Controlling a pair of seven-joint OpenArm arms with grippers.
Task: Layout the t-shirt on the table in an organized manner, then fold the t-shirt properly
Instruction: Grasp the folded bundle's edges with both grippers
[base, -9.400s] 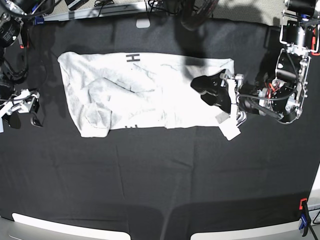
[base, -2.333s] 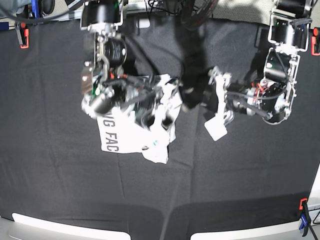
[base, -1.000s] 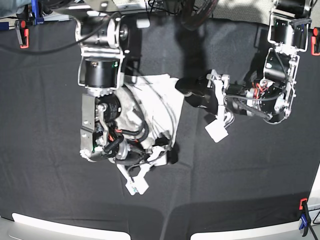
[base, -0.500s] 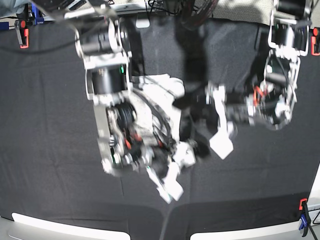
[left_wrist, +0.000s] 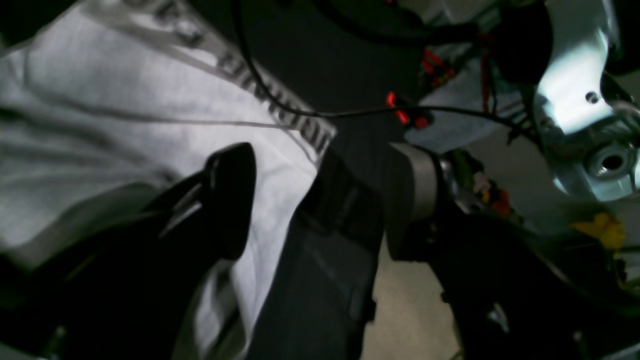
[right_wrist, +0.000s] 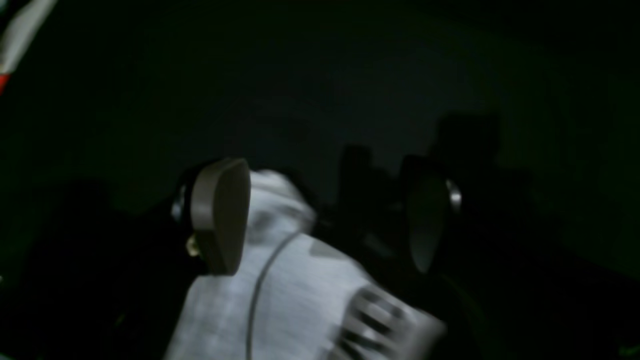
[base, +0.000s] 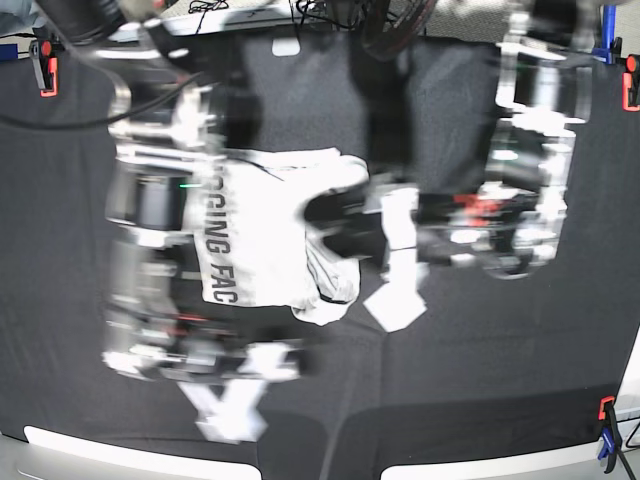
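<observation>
My left tool (left_wrist: 320, 200) is standing open close in front of my wrist camera, its dark finger (left_wrist: 227, 200) lying over white cloth while the pale-faced finger (left_wrist: 412, 200) is hanging clear over dark cloth. Nothing is sitting between them. My right tool (right_wrist: 325, 215) is also spread wide, with a grey pad (right_wrist: 220, 215) on one side and a dim pad (right_wrist: 425, 220) on the other. A blurred lobe of the t-shirt (right_wrist: 295, 295) is lying under and between those pads, but neither pad is pinching it as far as I am seeing.

Beyond the left tool, the t-shirt (left_wrist: 125, 130) is looking white to light grey, soft and creased, with a hem edge and dark block letters running diagonally along it.

From the base view, both of my arms are smeared with motion blur. The t-shirt (base: 270, 235) is lying bunched into a compact, roughly folded bundle on the black tabletop (base: 480, 380), near the middle and a little toward the far edge, between my two arms. Dark lettering is running down its one side, and a crumpled fold is sagging at its near corner. An orange clamp (base: 606, 408) is gripping the tabletop's edge.
</observation>
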